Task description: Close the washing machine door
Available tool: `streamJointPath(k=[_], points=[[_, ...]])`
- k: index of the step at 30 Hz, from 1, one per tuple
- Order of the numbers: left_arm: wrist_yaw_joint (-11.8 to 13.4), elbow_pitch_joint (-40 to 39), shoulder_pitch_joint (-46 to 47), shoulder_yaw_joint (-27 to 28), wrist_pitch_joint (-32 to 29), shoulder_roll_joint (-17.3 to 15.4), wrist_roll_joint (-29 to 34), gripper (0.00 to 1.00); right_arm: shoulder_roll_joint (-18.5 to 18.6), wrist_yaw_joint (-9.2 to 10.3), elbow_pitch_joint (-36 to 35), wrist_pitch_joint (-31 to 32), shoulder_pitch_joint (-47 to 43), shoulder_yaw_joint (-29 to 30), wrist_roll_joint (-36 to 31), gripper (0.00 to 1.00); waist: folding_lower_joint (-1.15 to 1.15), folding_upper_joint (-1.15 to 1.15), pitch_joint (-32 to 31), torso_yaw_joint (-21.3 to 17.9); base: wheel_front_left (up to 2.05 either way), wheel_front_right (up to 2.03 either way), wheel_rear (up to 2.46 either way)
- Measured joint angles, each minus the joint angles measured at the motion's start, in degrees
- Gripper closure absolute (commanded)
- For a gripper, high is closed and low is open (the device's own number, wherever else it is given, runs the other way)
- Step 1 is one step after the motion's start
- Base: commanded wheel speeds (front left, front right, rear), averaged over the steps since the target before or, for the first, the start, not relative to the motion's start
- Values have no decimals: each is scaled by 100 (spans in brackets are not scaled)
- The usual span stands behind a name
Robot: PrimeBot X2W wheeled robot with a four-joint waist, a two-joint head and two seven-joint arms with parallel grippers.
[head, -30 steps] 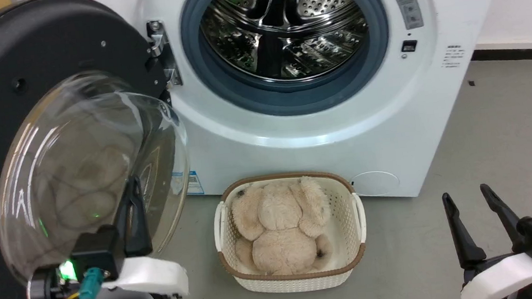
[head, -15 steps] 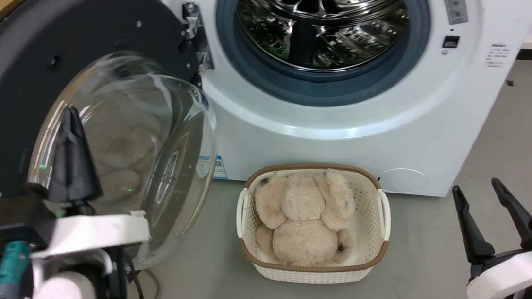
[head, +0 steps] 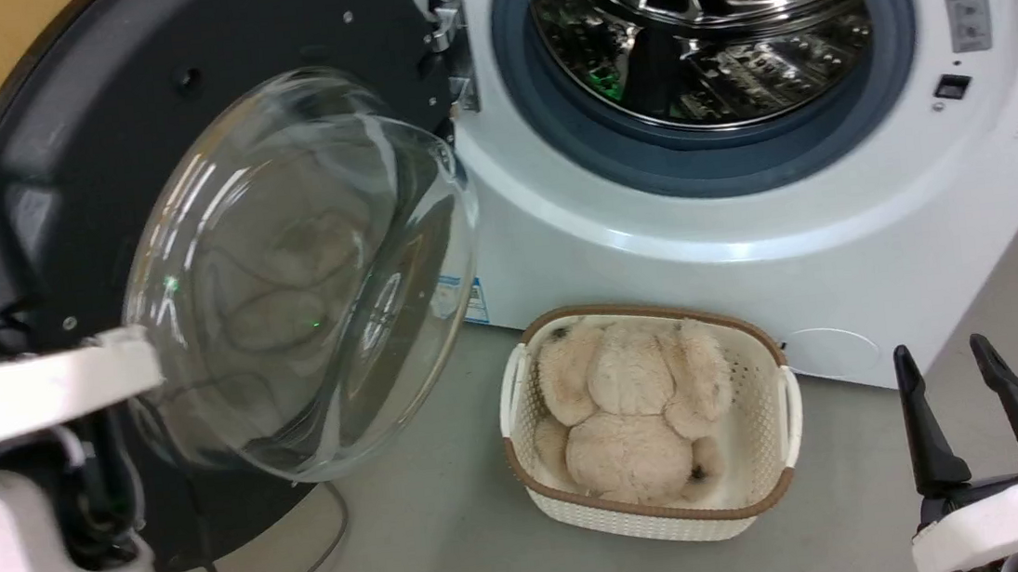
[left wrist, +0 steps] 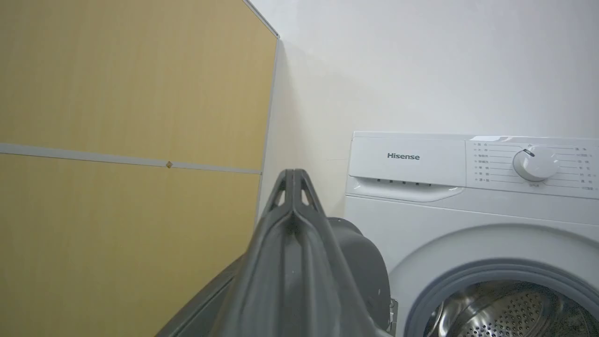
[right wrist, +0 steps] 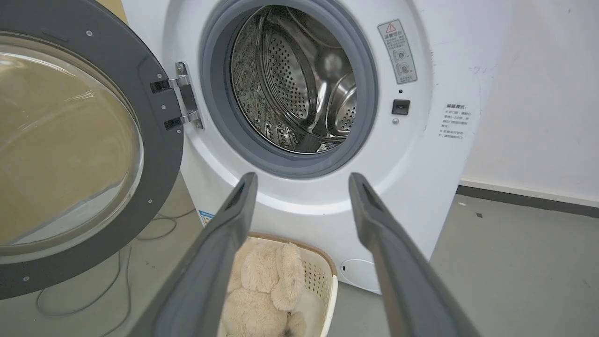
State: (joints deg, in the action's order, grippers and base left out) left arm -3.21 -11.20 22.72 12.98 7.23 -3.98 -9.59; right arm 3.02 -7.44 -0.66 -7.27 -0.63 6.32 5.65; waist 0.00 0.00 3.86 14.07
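Grey floor [head: 440, 536] fronts the washing machine [head: 655, 253]; the washing machine door [head: 85, 149] hangs wide open on its left hinge [head: 452, 49]; your left end effector [left wrist: 292, 178], clenched empty, sits by the door's outer rim, likely to push it; your right end effector [head: 943, 356] waits, spread.

One washer [head: 673, 242]. One door [head: 168, 38]. One drum [head: 708, 24]. One basket [head: 642, 310]. One toy [head: 633, 414]. One dial [left wrist: 535, 164]. One left gripper [left wrist: 293, 175], one right gripper [head: 942, 347]. Two fingers [right wrist: 220, 243] each.
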Motion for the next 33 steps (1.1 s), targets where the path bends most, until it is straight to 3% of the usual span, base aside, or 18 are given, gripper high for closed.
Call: streamJointPath(k=[8,15,23,33], points=[[-54,508,355,654,80,-186,-871,100,0,0,-5,-96,-1,91,42,0,0,0,29,311,0,0,0],[-102,1199,559,1262,-208,-387,-1805,100,0,0,-11,-192,0,151,66,0,0,0,94,531,0,0,0],[-154,1990,627,1816,-955,-435,-3163,100,0,0,-26,-257,1,226,147,0,0,0,180,687,0,0,0],[-209,2714,393,1975,-2041,-405,-4578,100,0,0,-78,-396,57,319,149,0,0,0,285,845,0,0,0]])
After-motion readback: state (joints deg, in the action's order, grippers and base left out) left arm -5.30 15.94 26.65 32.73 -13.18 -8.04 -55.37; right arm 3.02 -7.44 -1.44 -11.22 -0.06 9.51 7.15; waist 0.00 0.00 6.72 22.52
